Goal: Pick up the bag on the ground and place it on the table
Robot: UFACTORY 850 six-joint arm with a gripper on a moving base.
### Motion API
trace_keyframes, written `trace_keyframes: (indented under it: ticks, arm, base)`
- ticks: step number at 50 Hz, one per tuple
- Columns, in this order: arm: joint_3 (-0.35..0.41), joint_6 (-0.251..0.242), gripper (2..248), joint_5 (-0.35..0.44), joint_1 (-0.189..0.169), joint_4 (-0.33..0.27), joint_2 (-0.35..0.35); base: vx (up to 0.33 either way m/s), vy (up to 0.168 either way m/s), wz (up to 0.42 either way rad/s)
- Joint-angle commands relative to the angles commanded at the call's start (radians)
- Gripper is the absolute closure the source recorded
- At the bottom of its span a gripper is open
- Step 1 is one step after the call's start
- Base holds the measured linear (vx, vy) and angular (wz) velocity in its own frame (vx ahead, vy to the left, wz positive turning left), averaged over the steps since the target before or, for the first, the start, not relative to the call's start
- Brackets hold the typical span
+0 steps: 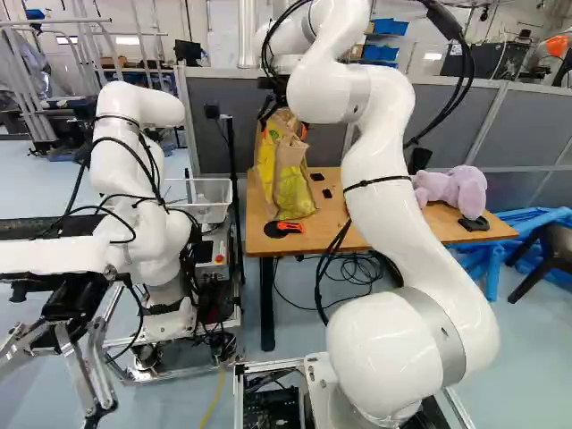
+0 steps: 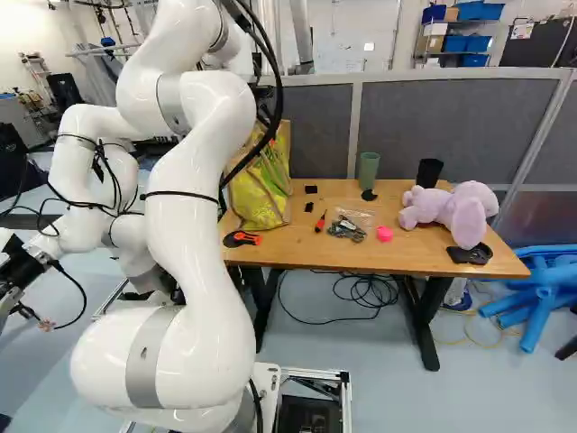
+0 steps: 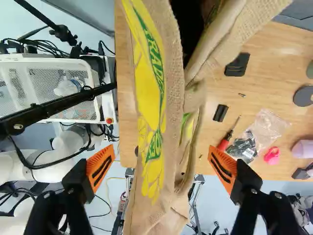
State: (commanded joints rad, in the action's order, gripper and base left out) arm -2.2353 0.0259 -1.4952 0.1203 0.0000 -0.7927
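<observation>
My gripper (image 1: 283,128) is over the bag in the left base view, partly hidden by the arm. The burlap bag (image 1: 292,183), printed yellow and green, stands upright on the wooden table (image 2: 361,254) at its left end. From the wrist, the gripper (image 3: 161,169) is open, its orange-padded fingers wide apart on either side of the bag (image 3: 171,142), with gaps between each pad and the cloth. The bag's mouth is partly open.
On the table are an orange-black tool (image 1: 283,229), a screwdriver (image 2: 320,222), a plastic packet (image 2: 347,227), a green cup (image 2: 369,170), a black cup (image 2: 429,172) and a purple plush toy (image 2: 448,209). Another robot (image 1: 134,179) stands at the left; a grey partition (image 2: 442,122) is behind.
</observation>
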Motion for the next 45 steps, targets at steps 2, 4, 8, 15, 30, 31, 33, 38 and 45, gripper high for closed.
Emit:
trace_keyframes:
  ticks: [2, 4, 8, 15, 30, 31, 33, 38, 45]
  arm:
    - [-0.001, 0.0, 3, 0.0, 0.0, 0.0, 0.004]
    - [-0.002, 0.0, 3, 0.0, 0.0, 0.0, 0.008]
    - [-0.003, 0.0, 3, 0.0, 0.0, 0.0, 0.016]
    - [-0.007, 0.0, 3, 0.0, 0.0, 0.0, 0.03]
    - [-0.017, 0.0, 3, 0.0, 0.0, 0.0, 0.058]
    - [-0.018, 0.0, 3, 0.0, 0.0, 0.0, 0.06]
    - [-0.02, 0.0, 3, 0.0, 0.0, 0.0, 0.063]
    - [-0.024, 0.0, 3, 0.0, 0.0, 0.0, 0.072]
    - [-0.03, 0.0, 3, 0.0, 0.0, 0.0, 0.084]
  base:
    - [0.0, 0.0, 0.0]
    - [0.0, 0.0, 0.0]
    - [0.0, 0.0, 0.0]
    - [0.0, 0.0, 0.0]
    - [0.0, 0.0, 0.0]
    - [0.0, 0.0, 0.0]
    - [0.0, 0.0, 0.0]
    - [0.0, 0.0, 0.0]
    - [0.0, 0.0, 0.0]
